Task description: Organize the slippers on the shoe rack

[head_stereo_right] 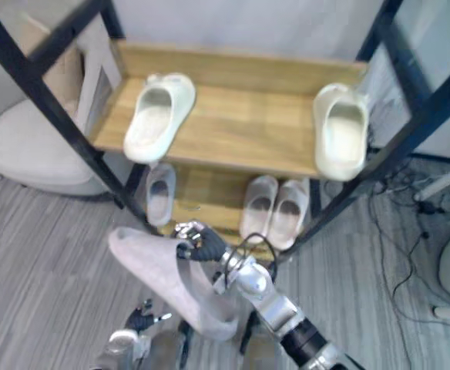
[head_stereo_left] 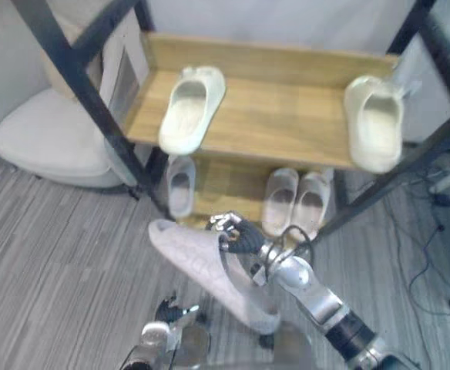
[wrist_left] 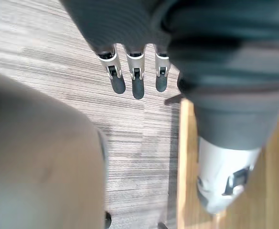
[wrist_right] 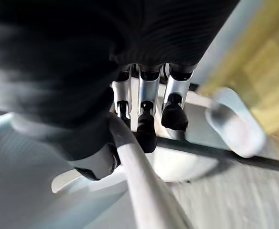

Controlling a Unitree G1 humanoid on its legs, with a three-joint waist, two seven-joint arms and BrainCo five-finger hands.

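No writing or number is readable. The pale sheet point(head_stereo_left: 122, 73) at the left end of the shoe rack point(head_stereo_left: 279, 116) perhaps carries print; it is too blurred.

A lived-in room in a home, likely by the entrance. A shoe rack point(head_stereo_left: 287, 116) of black metal posts and wooden shelves stands against a pale wall point(head_stereo_left: 287, 19), with cream slippers point(head_stereo_left: 190, 108) on its shelves. Grey wood-grain flooring point(head_stereo_left: 48, 254) runs beneath. A white cushioned seat point(head_stereo_left: 48, 139) sits beside it, and loose cables point(head_stereo_right: 407, 266) trail opposite.
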